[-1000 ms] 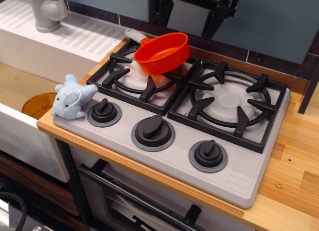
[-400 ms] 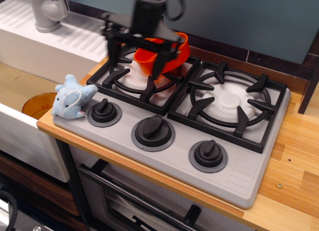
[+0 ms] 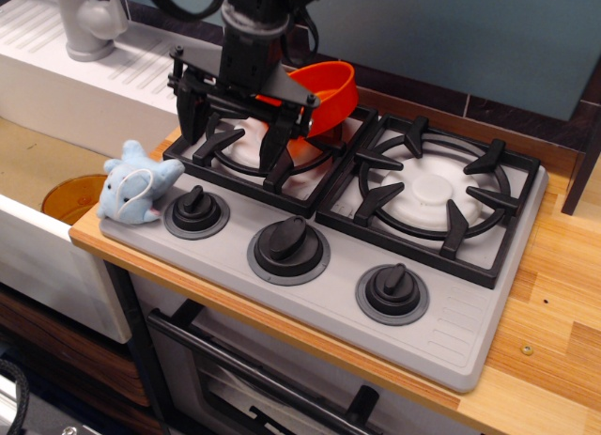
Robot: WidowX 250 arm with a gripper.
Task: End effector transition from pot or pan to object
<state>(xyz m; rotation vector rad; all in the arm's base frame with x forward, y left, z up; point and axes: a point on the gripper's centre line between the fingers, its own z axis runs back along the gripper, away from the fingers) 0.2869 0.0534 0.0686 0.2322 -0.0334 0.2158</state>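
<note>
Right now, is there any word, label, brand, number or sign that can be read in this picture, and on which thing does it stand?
None can be read.
Stove knobs: no marks visible.
Orange saucepan, blue plush toy, gripper: no writing visible.
Grey stove panel, right front corner: faint embossed lines, not readable as text.

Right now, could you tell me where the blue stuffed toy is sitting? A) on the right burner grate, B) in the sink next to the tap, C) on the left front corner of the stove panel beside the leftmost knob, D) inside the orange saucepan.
C: the blue stuffed toy rests on the grey stove panel's left front corner, just left of the leftmost knob, away from the orange saucepan and the gripper.
</note>
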